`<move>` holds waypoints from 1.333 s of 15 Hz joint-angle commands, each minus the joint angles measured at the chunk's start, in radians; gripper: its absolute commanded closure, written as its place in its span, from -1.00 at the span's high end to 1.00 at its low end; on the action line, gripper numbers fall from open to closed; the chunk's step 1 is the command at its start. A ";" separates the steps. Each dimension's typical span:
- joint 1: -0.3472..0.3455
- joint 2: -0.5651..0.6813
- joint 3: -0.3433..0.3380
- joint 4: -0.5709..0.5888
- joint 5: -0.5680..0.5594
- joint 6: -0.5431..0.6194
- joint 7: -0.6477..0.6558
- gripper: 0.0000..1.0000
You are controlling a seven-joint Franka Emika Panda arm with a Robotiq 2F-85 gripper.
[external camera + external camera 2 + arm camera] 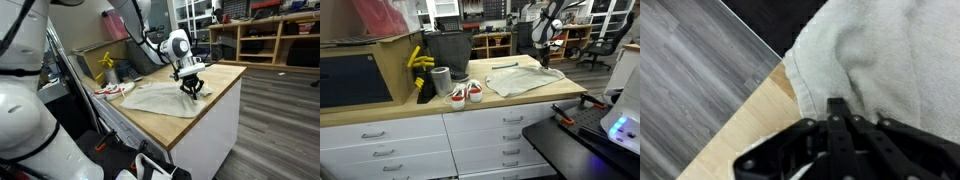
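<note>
Towel is laid flat on the table, just beside the sneakers. End effector is set down on the towel corner farthest from the sneakers. In the wrist view its fingers are seen drawn together, with a raised fold of towel hem pinched between them. A black bin is seen behind the sneakers.
</note>
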 commanded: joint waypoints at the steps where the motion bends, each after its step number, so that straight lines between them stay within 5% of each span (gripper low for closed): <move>1: -0.015 0.018 0.019 -0.013 0.043 0.074 0.011 -1.00; 4: 0.008 0.051 -0.013 -0.012 0.006 0.165 0.050 -1.00; 12: 0.077 0.183 -0.262 0.062 -0.178 0.265 0.328 -1.00; 14: 0.059 0.185 -0.262 0.059 -0.153 0.247 0.338 -1.00; 15: 0.044 0.165 -0.238 0.048 -0.125 0.231 0.321 -0.48; 20: 0.076 0.069 -0.196 0.006 -0.106 0.255 0.319 0.10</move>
